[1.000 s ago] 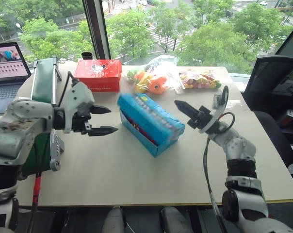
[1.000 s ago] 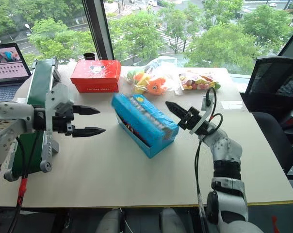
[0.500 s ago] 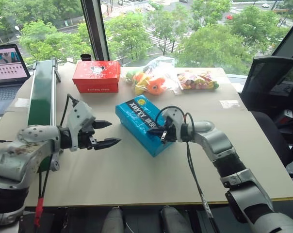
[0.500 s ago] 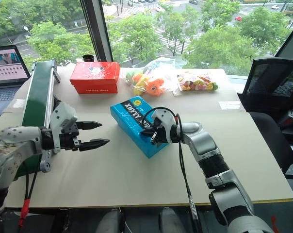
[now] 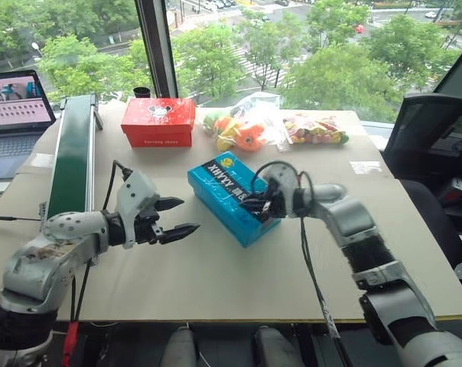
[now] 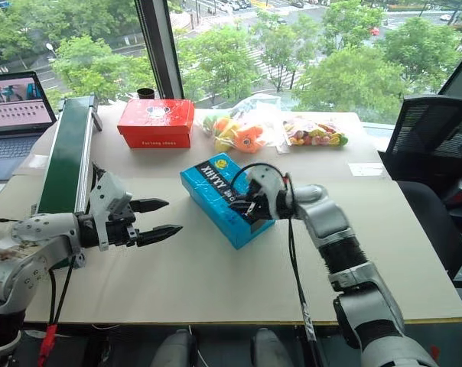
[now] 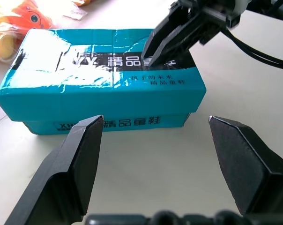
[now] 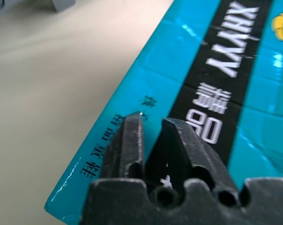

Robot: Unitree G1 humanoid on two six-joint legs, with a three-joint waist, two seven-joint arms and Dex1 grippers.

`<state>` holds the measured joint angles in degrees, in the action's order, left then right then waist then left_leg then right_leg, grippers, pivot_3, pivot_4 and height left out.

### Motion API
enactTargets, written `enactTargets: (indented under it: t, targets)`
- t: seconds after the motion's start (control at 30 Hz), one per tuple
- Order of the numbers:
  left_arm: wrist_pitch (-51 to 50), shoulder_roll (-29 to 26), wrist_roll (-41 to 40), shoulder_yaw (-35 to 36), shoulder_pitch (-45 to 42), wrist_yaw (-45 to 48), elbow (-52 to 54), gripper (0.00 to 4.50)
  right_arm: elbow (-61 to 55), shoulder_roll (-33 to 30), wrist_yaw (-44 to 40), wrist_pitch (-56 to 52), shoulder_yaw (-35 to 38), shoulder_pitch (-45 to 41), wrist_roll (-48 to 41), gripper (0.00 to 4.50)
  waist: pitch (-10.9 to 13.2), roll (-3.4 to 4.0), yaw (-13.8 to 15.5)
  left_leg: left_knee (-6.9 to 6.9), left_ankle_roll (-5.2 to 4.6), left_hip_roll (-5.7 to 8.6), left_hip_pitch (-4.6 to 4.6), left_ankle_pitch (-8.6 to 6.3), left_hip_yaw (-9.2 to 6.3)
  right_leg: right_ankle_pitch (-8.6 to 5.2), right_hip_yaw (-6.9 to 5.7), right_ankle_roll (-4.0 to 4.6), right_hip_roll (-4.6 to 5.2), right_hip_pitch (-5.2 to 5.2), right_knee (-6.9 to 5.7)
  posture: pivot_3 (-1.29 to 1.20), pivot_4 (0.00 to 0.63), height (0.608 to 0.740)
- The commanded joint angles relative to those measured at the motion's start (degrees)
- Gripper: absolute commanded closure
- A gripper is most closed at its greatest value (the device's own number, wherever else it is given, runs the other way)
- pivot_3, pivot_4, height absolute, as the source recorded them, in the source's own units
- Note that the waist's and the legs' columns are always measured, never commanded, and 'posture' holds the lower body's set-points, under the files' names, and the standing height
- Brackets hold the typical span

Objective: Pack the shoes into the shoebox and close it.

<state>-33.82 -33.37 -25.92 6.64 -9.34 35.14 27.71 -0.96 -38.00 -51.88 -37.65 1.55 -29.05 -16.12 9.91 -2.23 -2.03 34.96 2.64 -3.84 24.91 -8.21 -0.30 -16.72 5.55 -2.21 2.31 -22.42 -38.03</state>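
Beige tabletop (image 5: 216, 283) by a window (image 5: 307, 46); closed shoebox (image 5: 223, 195) on it

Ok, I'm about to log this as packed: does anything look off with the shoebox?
Nothing stands out. The shoebox lies closed and flat on the table, skewed to its edges, with no visible damage. The right gripper rests on the lid, and the open left gripper is nearby.

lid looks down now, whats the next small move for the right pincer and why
Probably lift the right pincer straight off the shoebox. The lid lies flat and looks fully closed under its tips, and the open left pincer stands apart from the box's side, so nothing seems left to press.
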Motion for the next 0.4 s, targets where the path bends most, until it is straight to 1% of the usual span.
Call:
enactTargets:
  t: [0.03,0.07,0.1,0.17,0.23,0.27,0.33,0.4]
  targets:
    - [7.2,3.1,5.7,-2.6,5.4,-3.6,-0.3,0.67,-0.1,0.0,6.0,5.2,8.9,7.2,-0.1,0.01,0.0,-0.01,-0.1,0.02,0.0,0.01,-0.04,0.0,0.0,0.0,0.01,0.0,0.01,0.06,0.0,0.0,0.15,0.739]
    - [9.4,3.3,7.6,-3.6,6.6,-3.7,-1.2,0.67,0.2,0.3,7.1,6.3,9.8,8.8,0.2,0.01,0.0,-0.01,-0.1,0.02,0.0,0.01,-0.07,0.0,0.01,0.0,0.02,-0.01,0.02,0.07,-0.01,0.0,0.15,0.739]
    - [12.9,4.9,10.5,-4.6,7.5,-5.8,-4.6,0.67,1.5,1.5,9.3,9.2,11.4,12.2,0.9,0.01,0.0,0.0,-0.2,0.01,0.0,0.01,-0.07,0.0,0.01,0.0,0.02,0.0,0.01,0.06,-0.02,0.0,0.15,0.739]
    - [20.7,7.5,17.2,-7.1,8.9,-10.4,-11.9,0.67,3.8,5.2,13.8,14.5,13.8,18.3,1.7,0.01,-0.1,-0.01,0.0,-0.02,0.0,0.03,-0.23,0.0,0.02,0.0,0.04,0.0,0.01,0.17,-0.02,0.0,0.15,0.739]
    - [25.7,10.2,20.2,-7.0,10.0,-14.0,-17.0,0.67,4.4,8.8,16.6,17.2,14.5,21.5,1.6,0.01,-0.1,0.0,0.0,-0.04,0.0,0.02,-0.33,0.0,0.01,-0.01,0.02,0.0,0.01,0.26,0.01,0.0,0.15,0.739]
    - [27.7,10.8,21.0,-7.5,10.8,-13.9,-18.9,0.67,4.9,11.0,18.6,18.6,15.2,22.1,1.4,0.01,-0.1,0.01,-0.2,-0.03,0.0,0.04,-0.29,0.0,0.03,-0.01,0.06,0.0,0.01,0.22,0.01,0.0,0.15,0.739]
    - [29.1,11.3,22.0,-8.0,12.1,-13.7,-21.2,0.67,5.0,13.0,20.7,21.9,14.2,23.7,2.9,0.01,-0.1,0.04,-0.8,-0.02,0.0,0.02,-0.27,0.0,0.09,-0.01,0.12,-0.01,0.02,0.16,-0.01,0.0,0.15,0.739]
    - [28.6,12.7,19.6,-6.9,12.8,-13.0,-21.9,0.67,5.3,15.1,22.7,24.5,13.7,24.7,3.6,0.01,-0.1,0.13,-0.9,-0.03,0.0,0.04,-0.27,0.0,0.15,0.0,0.2,-0.02,0.03,0.13,-0.02,0.0,0.15,0.739]
